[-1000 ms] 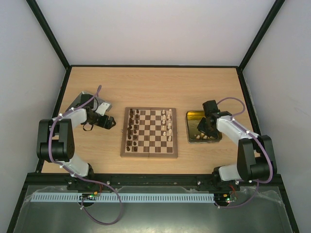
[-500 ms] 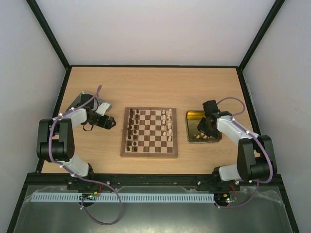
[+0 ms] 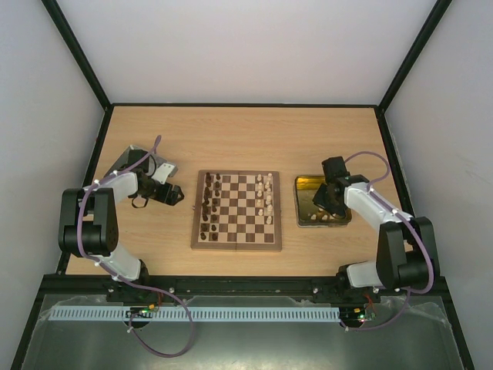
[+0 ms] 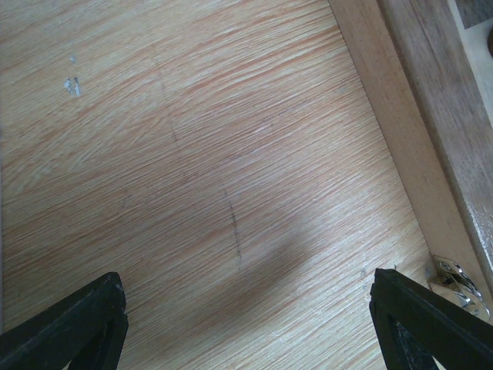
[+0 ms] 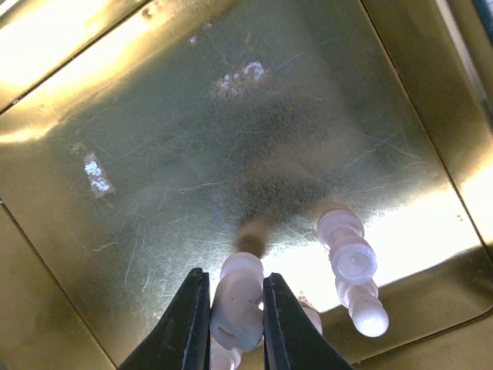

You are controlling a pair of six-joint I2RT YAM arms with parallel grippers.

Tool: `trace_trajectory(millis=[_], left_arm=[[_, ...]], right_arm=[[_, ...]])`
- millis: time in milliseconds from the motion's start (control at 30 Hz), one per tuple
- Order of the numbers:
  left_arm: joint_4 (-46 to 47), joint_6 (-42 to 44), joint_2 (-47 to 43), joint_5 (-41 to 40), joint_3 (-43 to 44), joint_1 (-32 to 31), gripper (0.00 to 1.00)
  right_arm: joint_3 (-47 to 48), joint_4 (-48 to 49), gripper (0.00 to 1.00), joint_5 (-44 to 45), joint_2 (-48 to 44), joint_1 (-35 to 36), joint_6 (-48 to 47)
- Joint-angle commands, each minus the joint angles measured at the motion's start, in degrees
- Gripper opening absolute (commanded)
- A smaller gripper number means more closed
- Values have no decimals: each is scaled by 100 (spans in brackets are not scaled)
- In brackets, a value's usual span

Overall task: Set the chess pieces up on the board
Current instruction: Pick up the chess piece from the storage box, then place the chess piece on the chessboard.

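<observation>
The board point(image 3: 236, 210) lies mid-table, dark chess pieces point(image 3: 208, 206) along its left columns and cream chess pieces point(image 3: 266, 198) along its right. My right gripper point(image 3: 325, 202) hangs over the gold tray point(image 3: 301, 202). In the right wrist view that right gripper point(image 5: 236, 308) is shut on a cream chess piece point(image 5: 240, 301), held a little above the tray floor point(image 5: 192, 139). Another cream piece point(image 5: 353, 266) lies just to its right. My left gripper point(image 3: 171, 194) stands open left of the board, over bare table point(image 4: 192, 169), nothing between its fingers. The board's edge point(image 4: 408, 146) shows at the right of the left wrist view.
Several loose cream pieces point(image 3: 327, 217) lie at the near edge of the gold tray. The tray's raised rim point(image 5: 454, 116) runs close on the right. A metal hinge point(image 4: 458, 279) sits on the board's side near my left gripper's right finger. Black frame posts bound the table.
My right gripper's fingers have closed onto the cream piece in the tray and risen slightly. The left arm has not moved.
</observation>
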Motion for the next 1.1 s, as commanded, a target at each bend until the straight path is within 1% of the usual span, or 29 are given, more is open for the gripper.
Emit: trace_trajectory(millis=[0, 67, 267, 433, 600, 700, 933, 1067], left_arm=[[-110, 41, 28, 68, 8, -24, 87], [-109, 41, 30, 65, 4, -24, 87], [-115, 41, 71, 71, 16, -24, 87], [-116, 50, 98, 64, 15, -24, 87], [-113, 50, 102, 69, 16, -24, 87], [-115, 53, 90, 71, 20, -24, 87], [-115, 58, 89, 77, 16, -22, 87], [-112, 51, 88, 77, 24, -32, 86]], right_arm=[[167, -237, 6, 165, -209, -26, -106], [214, -277, 4, 163, -270, -26, -134], [374, -502, 3, 39, -441, -1, -161], [545, -714, 3, 92, -565, 230, -178], [986, -1023, 2, 389, -671, 938, 24], [1145, -1156, 2, 318, -670, 1335, 153], [1079, -1216, 2, 387, -668, 2399, 624], [1077, -1262, 2, 599, -583, 2999, 883]])
